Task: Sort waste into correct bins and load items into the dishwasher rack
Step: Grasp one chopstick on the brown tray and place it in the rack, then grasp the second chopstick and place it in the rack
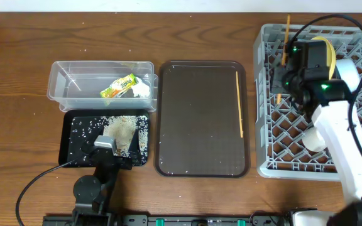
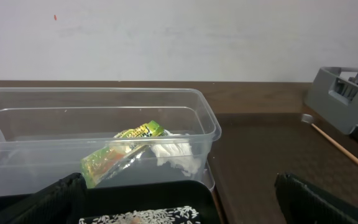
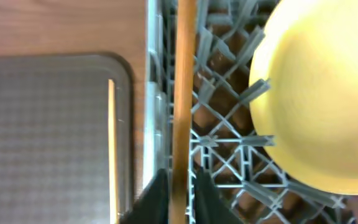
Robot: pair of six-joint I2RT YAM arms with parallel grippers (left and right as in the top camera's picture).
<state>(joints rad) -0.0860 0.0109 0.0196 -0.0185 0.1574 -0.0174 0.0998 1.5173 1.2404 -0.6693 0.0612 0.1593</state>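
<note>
Wood in the pinch: my right tool [image 3: 179, 190] is closed on one chopstick [image 3: 182, 93], held over the left wall of the rack [image 3: 229, 155], just beside the standing plate [image 3: 316, 93]. The second chopstick [image 3: 112, 149] lies on the brown tray [image 3: 42, 137], near its right edge.

What worries me is the release. The stick is thin and the lattice cells are open. If I let go here, I judge it could drop through a cell, or settle across the wall and roll off onto the desk [image 1: 17, 94]. If I swing right to avoid that, its far end could knock the plate. The grip also looks to sit towards one end, so the long free length may swing as I lower it.

My left tool [image 2: 179, 193] is spread wide and empty, well above the black tray [image 1: 74, 147] with its rice [image 1: 127, 122]. Any careless move there could scatter grains.

Only the right wrist view shows the pinch itself — from overhead the wrist body hides it. Overhead alone shows the cup [image 1: 313, 139] in the rack, partly behind the arm, and where both arms are. The left wrist view looks into the tub [image 2: 210, 124] from the side and shows the wrapper [image 2: 114, 155] leaning against the tissue [image 2: 176, 152]. I see no bowl in any view.
</note>
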